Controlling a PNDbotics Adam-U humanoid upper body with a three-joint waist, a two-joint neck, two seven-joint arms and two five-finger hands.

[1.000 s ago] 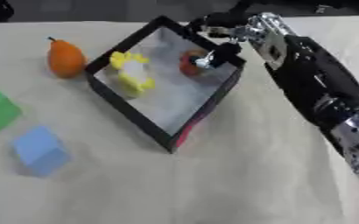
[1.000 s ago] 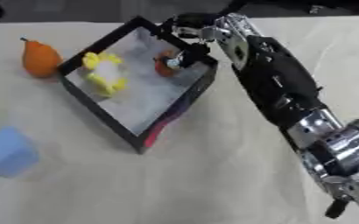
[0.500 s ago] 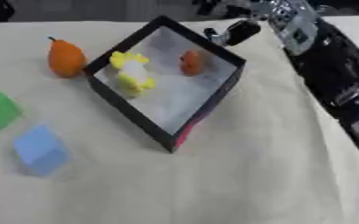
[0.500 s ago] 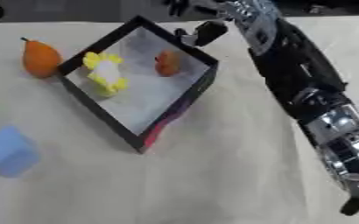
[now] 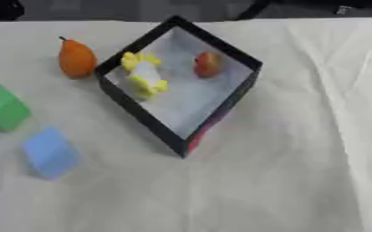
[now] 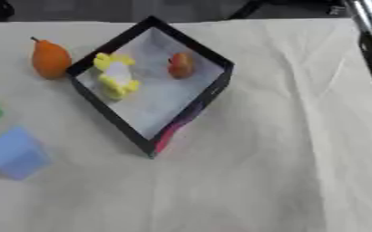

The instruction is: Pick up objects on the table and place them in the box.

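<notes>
Nothing readable here, honestly. The box point(image 5: 221, 108) has a pinkish patch on its outer side that might be some print, but it's too blurry to tell. No labels, brands or numbers on the pieces inside it or on the things lying around on the cloth.

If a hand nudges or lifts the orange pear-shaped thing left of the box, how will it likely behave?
The orange pear has a rounded body narrowing to a stem, so a push would probably roll or wobble it. It looks smooth, so fingers might slip. It sits close beside the box, possibly crowding a grasp.
</notes>
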